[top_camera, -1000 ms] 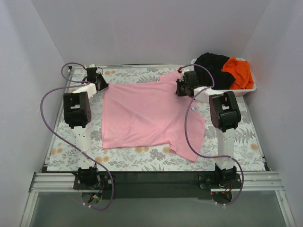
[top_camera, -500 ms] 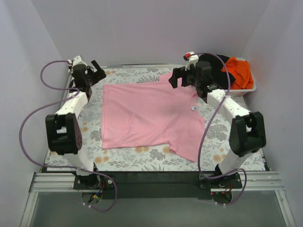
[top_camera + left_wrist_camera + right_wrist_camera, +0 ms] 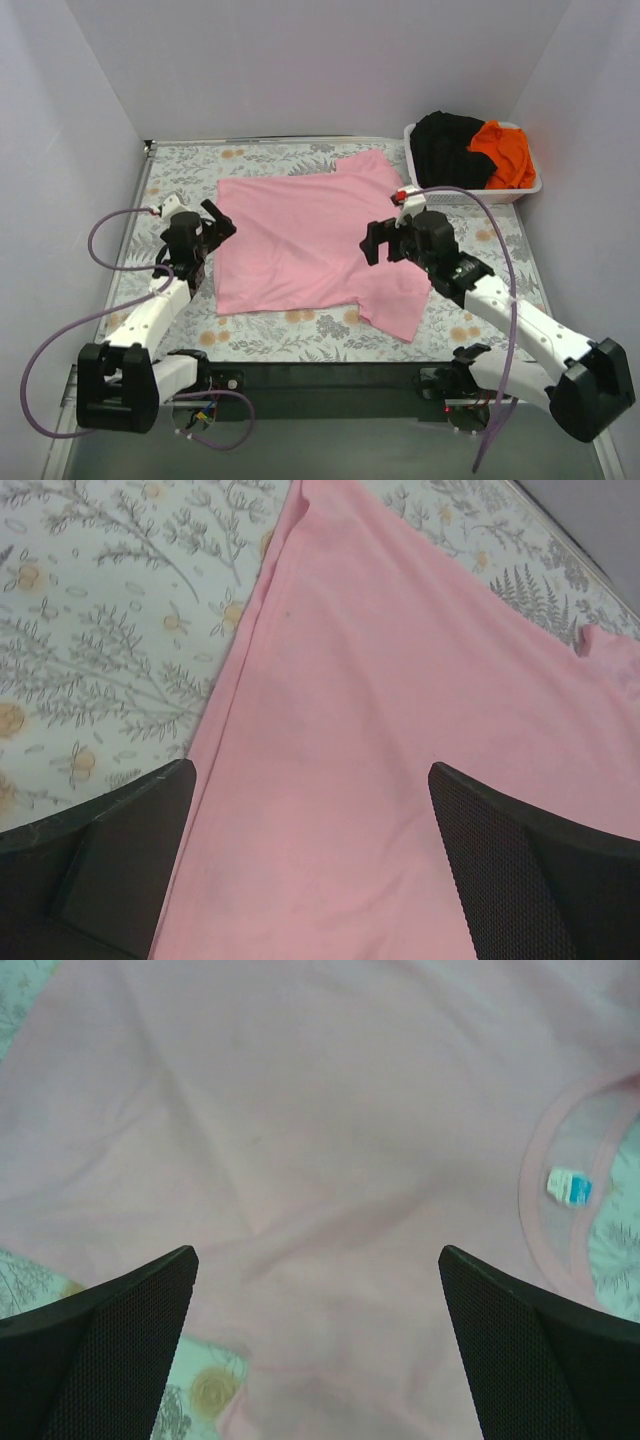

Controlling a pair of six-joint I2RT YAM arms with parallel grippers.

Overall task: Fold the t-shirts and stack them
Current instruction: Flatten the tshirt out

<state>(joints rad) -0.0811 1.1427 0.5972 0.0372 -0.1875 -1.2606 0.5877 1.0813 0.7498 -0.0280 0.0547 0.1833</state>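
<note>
Lying spread flat on the flower-patterned desk [image 3: 180,170], one light pink t-shirt [image 3: 300,240] is seen, its collar [image 3: 533,1165] and one small blue label [image 3: 570,1186] being shown in the right wrist view. Two more t-shirts are counted in the single white basket [image 3: 465,198] at the far right corner: one black t-shirt [image 3: 445,145] and one orange t-shirt [image 3: 505,155], bunched together. Two claws are in view. The left claw [image 3: 215,222] is held released, jaws wide apart, above the light pink t-shirt's left edge, nothing being gripped. The right claw [image 3: 380,240] is likewise held released over the right half, near the collar
</note>
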